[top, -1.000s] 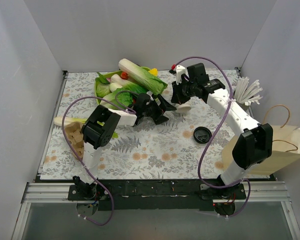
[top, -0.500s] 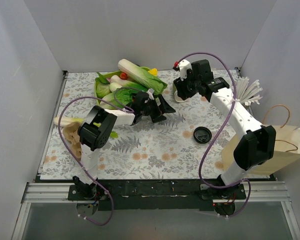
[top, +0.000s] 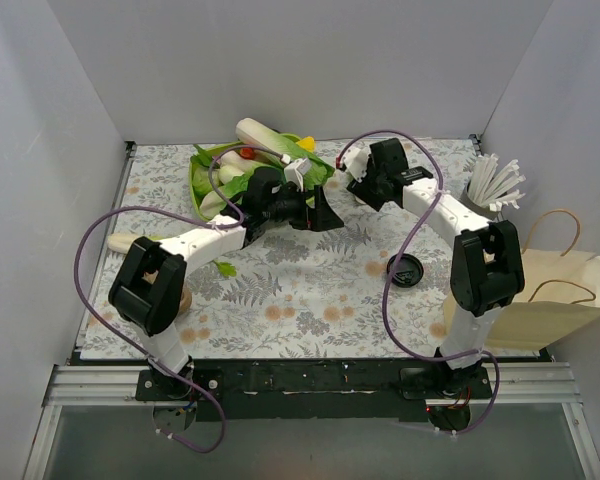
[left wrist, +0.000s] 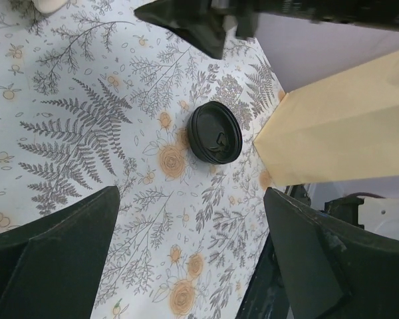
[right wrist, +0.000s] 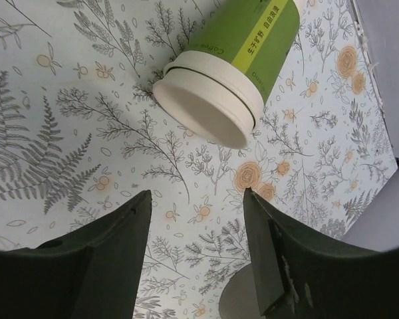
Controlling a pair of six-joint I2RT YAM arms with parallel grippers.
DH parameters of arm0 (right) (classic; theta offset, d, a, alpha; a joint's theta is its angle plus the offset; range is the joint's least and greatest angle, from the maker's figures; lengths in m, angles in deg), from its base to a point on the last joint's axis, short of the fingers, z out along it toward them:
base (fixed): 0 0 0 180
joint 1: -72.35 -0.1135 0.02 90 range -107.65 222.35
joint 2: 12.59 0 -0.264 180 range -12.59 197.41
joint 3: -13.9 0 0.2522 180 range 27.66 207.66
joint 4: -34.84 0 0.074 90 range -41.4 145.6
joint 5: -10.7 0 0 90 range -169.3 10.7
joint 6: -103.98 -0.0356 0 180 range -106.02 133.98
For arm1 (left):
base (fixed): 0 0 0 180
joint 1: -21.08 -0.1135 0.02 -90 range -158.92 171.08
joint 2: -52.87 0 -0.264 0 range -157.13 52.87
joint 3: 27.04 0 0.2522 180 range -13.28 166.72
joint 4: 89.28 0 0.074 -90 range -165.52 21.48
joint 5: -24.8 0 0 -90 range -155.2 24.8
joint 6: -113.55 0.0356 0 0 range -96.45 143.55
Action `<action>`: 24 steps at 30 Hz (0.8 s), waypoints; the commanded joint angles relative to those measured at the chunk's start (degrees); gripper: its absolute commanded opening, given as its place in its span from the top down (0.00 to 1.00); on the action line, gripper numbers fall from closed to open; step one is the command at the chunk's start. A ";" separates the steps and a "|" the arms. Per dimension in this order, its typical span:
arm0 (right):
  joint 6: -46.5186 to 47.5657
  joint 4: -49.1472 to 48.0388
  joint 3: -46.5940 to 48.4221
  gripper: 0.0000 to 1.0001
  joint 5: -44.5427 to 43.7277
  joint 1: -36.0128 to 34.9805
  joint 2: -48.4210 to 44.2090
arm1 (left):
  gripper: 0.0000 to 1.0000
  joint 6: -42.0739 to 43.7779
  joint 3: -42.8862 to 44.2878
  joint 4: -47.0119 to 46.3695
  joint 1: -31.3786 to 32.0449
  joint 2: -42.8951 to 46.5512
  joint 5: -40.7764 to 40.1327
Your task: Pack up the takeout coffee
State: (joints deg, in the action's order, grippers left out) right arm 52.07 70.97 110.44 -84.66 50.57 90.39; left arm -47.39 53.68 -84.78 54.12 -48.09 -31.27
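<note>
The takeout coffee's green paper cup (right wrist: 253, 46) lies on its side on the floral mat with its cream-white inside showing and no lid on it. My right gripper (right wrist: 196, 199) (top: 355, 180) is open just short of the cup, with nothing between its fingers. In the top view the right wrist hides the cup. The round black lid (top: 405, 270) (left wrist: 215, 132) lies flat on the mat, near the paper bag. My left gripper (left wrist: 191, 193) (top: 325, 212) hangs wide open and empty over mid-table, pointing toward the lid.
A tan paper bag (top: 545, 290) (left wrist: 339, 119) stands at the right edge. A grey cup of white straws (top: 495, 185) is behind it. A green basket of vegetables (top: 245, 165) sits at the back left. Grey walls enclose the table.
My right gripper has opened and come down near the green cup. My left arm has lifted.
</note>
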 commanded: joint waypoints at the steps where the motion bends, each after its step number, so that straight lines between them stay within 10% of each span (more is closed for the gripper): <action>1: 9.89 -7.33 -0.95 0.35 -2.89 -0.19 1.78 | 0.09 10.37 -1.22 5.64 -0.60 7.27 0.00; 13: 15.53 -18.94 1.41 0.40 -6.32 -0.19 11.71 | 0.08 14.68 0.01 12.15 -0.69 13.69 -4.49; 24: 13.95 -22.46 0.36 0.91 -7.56 -0.19 9.44 | 0.07 17.76 0.89 14.88 -0.69 16.59 -7.04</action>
State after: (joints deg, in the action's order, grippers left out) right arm 67.89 50.86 110.40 -92.31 50.59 102.52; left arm -32.15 52.89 -71.14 53.81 -34.78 -36.80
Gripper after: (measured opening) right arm 0.164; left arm 0.921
